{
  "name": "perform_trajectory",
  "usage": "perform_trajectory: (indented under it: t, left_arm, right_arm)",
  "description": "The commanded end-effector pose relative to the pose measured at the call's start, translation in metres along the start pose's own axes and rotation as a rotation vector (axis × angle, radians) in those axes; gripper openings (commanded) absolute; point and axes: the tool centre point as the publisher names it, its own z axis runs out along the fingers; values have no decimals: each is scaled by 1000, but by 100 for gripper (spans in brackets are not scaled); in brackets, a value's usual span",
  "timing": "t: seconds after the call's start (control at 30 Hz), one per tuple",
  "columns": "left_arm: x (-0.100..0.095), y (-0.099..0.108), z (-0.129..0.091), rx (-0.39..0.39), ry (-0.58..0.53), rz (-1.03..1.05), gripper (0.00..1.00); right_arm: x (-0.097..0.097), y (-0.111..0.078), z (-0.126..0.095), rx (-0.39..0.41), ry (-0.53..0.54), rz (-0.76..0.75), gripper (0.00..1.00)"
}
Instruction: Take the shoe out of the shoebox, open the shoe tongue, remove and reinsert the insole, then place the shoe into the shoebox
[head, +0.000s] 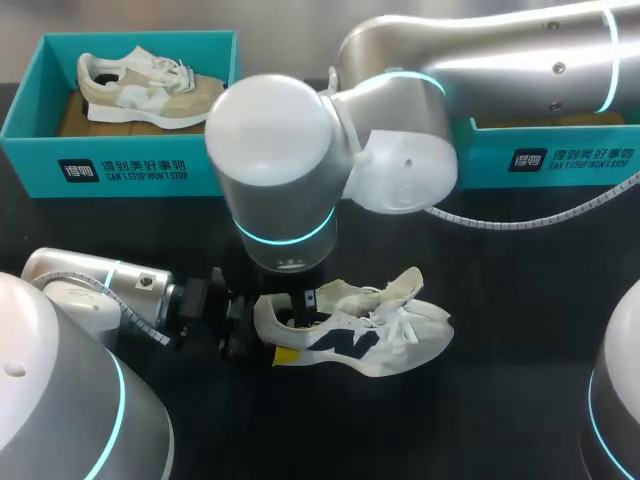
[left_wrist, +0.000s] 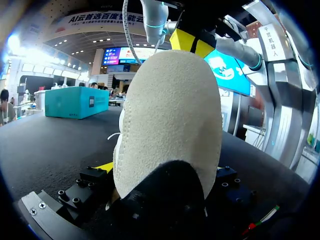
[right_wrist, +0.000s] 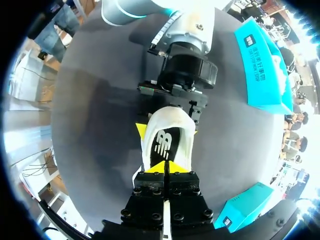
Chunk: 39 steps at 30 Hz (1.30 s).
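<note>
Two-sided clamp by left gripper on heel of the shoe, toe pointing right. Just above heel opening: right gripper, tips pressed together, nearest the insole.

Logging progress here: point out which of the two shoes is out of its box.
The white shoe, lying on the black table; the beige shoe sits inside the teal shoebox at far left.
</note>
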Motion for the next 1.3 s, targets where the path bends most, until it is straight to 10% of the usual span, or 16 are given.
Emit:
perform_trajectory:
  t: [0.03,1.3]
  left_arm:
    - [-1,2,2,-3,4,0,0]
    - [-1,2,2,-3,4,0,0]
  right_arm:
    - [-1,3,14,-3,2,-8,0]
    - [-11,-31,80,24,136,39,0]
